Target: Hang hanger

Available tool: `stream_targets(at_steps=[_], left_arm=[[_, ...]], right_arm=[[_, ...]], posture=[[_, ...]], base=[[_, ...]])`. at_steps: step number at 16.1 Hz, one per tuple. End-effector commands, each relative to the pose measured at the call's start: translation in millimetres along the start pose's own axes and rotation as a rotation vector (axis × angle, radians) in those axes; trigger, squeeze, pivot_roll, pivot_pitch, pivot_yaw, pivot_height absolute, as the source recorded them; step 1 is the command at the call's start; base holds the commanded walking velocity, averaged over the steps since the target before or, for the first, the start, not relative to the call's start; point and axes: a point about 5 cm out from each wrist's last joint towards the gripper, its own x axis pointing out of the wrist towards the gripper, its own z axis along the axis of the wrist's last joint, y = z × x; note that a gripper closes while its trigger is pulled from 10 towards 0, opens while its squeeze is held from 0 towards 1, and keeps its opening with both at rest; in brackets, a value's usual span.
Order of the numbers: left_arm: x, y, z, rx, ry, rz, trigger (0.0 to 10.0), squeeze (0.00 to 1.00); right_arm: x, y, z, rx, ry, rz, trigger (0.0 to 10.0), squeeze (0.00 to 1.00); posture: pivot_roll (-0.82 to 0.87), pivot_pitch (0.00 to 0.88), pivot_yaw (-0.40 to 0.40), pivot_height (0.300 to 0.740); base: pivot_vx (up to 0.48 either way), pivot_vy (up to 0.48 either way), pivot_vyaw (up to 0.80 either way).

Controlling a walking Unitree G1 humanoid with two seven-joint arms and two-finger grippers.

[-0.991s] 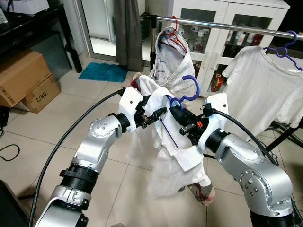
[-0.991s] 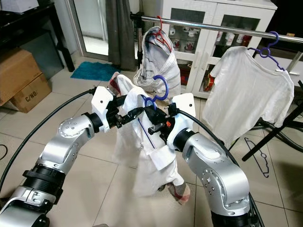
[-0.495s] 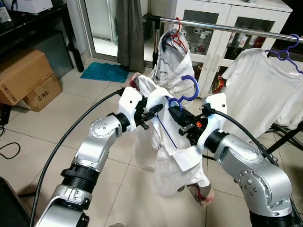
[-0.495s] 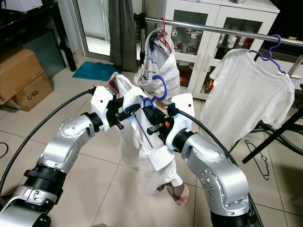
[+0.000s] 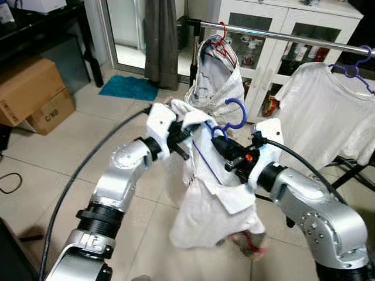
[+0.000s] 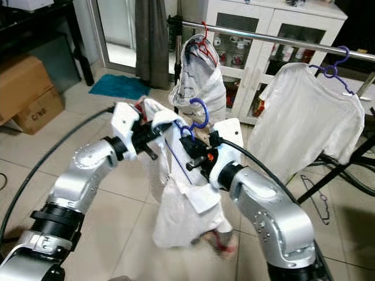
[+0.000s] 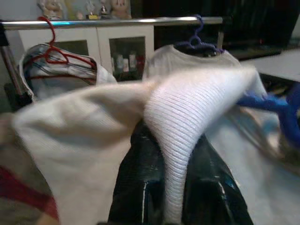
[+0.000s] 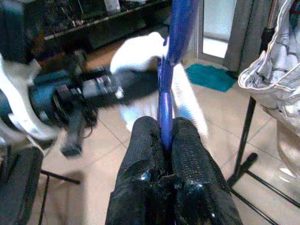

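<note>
A blue hanger (image 5: 233, 115) sits inside a white garment (image 5: 206, 196) that hangs between my two arms, below the metal rail (image 5: 281, 36). My right gripper (image 5: 221, 142) is shut on the hanger's blue stem (image 8: 165, 105), just under the hook. At the garment's left shoulder, my left gripper (image 5: 183, 132) is shut on the ribbed white collar (image 7: 180, 136). In the left wrist view the black fingers (image 7: 136, 180) pinch that collar from both sides. The hook is free, short of the rail.
On the rail hang a grey-white garment on a red hanger (image 5: 215, 70) and a white T-shirt (image 5: 322, 114) on a purple hanger. A white cabinet (image 5: 293, 23) stands behind. Cardboard boxes (image 5: 29, 93) and a teal mat (image 5: 129, 88) lie left. A purple hanger (image 6: 316, 199) lies on the floor at right.
The white garment's lower part has swung out to the left and is blurred. My left gripper has edged up a little. Both grippers keep their hold.
</note>
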Motion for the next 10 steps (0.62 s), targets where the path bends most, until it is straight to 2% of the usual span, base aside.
stream_targets(at_steps=[1,3,5,7,8,10], left_arm=[[-4.6,6.0,13.4,0.0,-0.043,0.002,0.0,0.0],[-9.3,8.3,31.5,-0.015,-0.095,-0.071,0.0,0.0],[-15.1,13.6,46.3,-0.003,-0.103,-0.131,0.0,0.0],[-19.0,33.1,59.3,0.021,-0.101,-0.058,0.0,0.0],[-20.2,47.5,63.4,0.031,-0.088,0.024,0.0,0.0],[-26.4,73.0,57.6,0.086,0.012,0.169,0.0,0.0]], right_arm=[[-1.6,2.1,1.3,-0.017,0.01,0.016,0.0,0.0],[-4.4,-0.5,-3.0,-0.035,0.044,0.015,0.0,0.0],[-10.8,-3.7,-8.6,-0.054,0.086,0.03,0.0,0.0],[-23.1,-3.2,-10.7,-0.104,0.118,0.112,0.0,0.0],[-29.8,-1.5,-7.5,-0.114,0.111,0.164,0.0,0.0],[-40.3,-3.4,-3.0,-0.121,0.099,0.214,0.0,0.0]], posture=[[0.02,0.0,-0.062,0.74],[0.01,0.0,-0.045,0.74],[0.01,0.0,-0.037,0.74],[0.01,0.0,-0.023,0.74],[0.01,0.0,-0.017,0.74],[0.0,0.0,-0.009,0.74]], base=[[0.0,0.0,0.0],[0.0,0.0,0.0],[0.0,0.0,0.0],[0.0,0.0,0.0],[0.0,0.0,0.0],[0.0,0.0,0.0]])
